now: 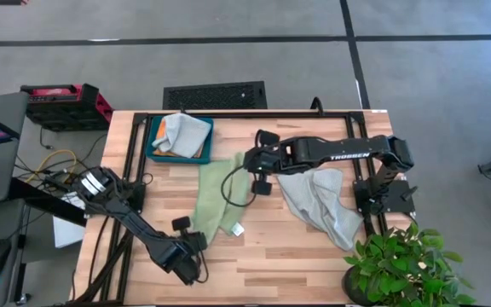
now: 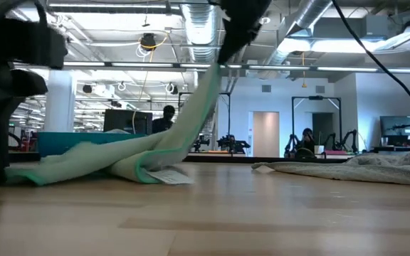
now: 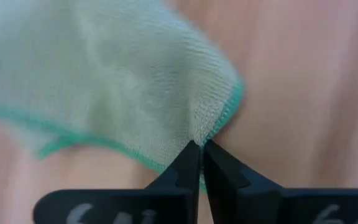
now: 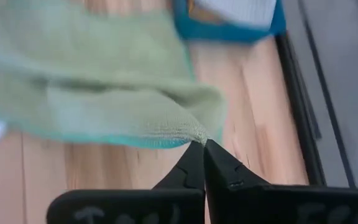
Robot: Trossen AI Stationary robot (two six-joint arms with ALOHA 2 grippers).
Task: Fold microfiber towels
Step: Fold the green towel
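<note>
Bare table (image 1: 280, 247) between green towel (image 1: 214, 200) and grey towel (image 1: 322, 205)

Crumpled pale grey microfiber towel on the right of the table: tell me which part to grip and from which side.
Take the crumpled pale grey microfiber towel by the narrow tail reaching toward the potted plant, coming straight down from above. That end lies thin and flat on the wooden table with bare wood around it, while the other end is bunched under the right arm, whose right gripper is pinching the light green towel.
</note>
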